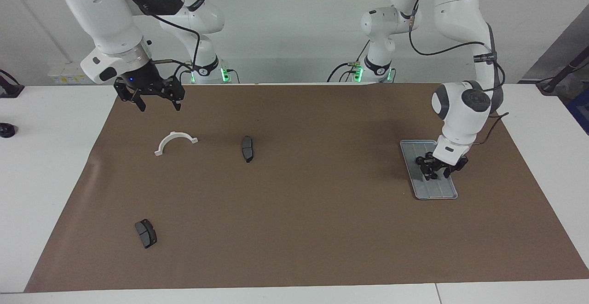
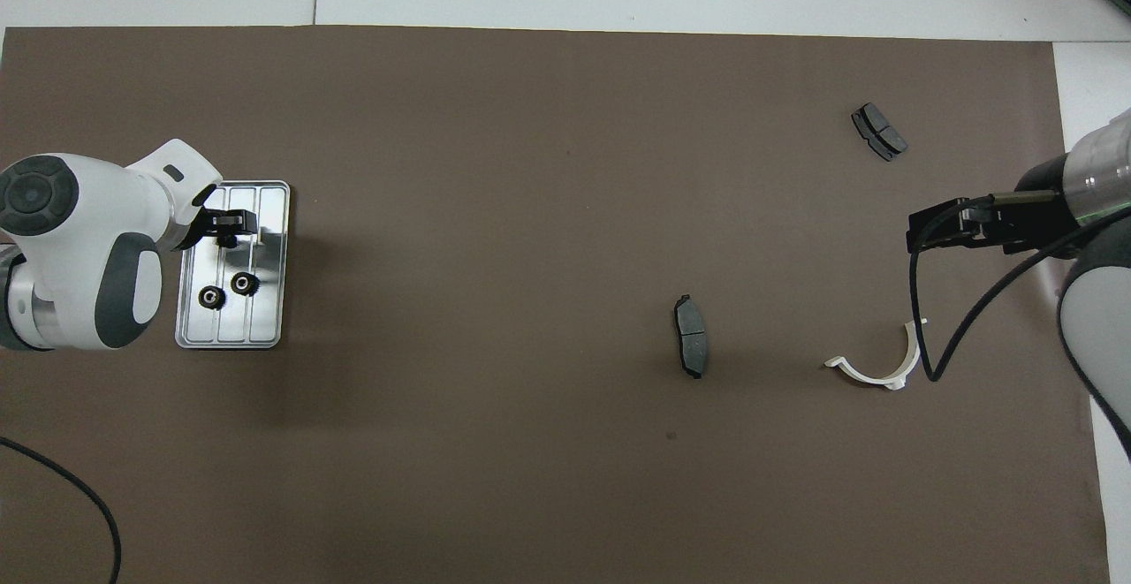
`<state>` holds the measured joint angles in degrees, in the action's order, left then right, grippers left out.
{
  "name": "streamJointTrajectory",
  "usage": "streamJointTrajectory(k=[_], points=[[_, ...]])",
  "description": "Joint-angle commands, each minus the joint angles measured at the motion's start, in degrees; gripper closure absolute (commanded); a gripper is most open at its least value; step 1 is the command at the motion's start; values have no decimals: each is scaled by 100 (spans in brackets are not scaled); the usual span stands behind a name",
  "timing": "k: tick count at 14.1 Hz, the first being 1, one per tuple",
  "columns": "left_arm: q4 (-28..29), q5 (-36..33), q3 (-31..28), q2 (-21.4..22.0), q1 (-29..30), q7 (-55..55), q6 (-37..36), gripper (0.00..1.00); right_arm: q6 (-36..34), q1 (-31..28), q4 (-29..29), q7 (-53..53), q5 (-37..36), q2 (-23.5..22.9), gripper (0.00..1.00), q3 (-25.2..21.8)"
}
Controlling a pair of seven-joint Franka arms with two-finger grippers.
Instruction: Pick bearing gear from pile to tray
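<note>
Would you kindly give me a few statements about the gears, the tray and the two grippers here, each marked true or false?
1. Two gears lie in the tray. True.
2. The left gripper is over the tray. True.
3. The right gripper is down on the white bracket. False: it hangs in the air above the mat, nearer to the robots than the bracket.
4. A brake pad lies in the tray. False: both brake pads lie on the brown mat.

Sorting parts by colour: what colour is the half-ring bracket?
White; the half-ring bracket shows best in the facing view.
</note>
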<state>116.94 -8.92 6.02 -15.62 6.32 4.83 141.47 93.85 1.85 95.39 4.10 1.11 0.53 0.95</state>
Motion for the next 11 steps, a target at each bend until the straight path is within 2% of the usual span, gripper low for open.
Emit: streamJointTrajectory(k=[1, 6, 9, 11], points=[[-14, 84, -22, 523, -244, -306, -584, 0, 37, -53, 173, -76, 127, 158, 0, 10], [65, 101, -22, 1087, -930, -299, -1771, 0, 37, -53, 173, -76, 127, 158, 0, 10], [-39, 101, -13, 1341, -1062, -105, -2227, 0, 37, -53, 173, -76, 127, 158, 0, 10], [-302, 119, 5, 1587, -1054, -140, -2806, 0, 37, -53, 173, -76, 127, 158, 0, 10]])
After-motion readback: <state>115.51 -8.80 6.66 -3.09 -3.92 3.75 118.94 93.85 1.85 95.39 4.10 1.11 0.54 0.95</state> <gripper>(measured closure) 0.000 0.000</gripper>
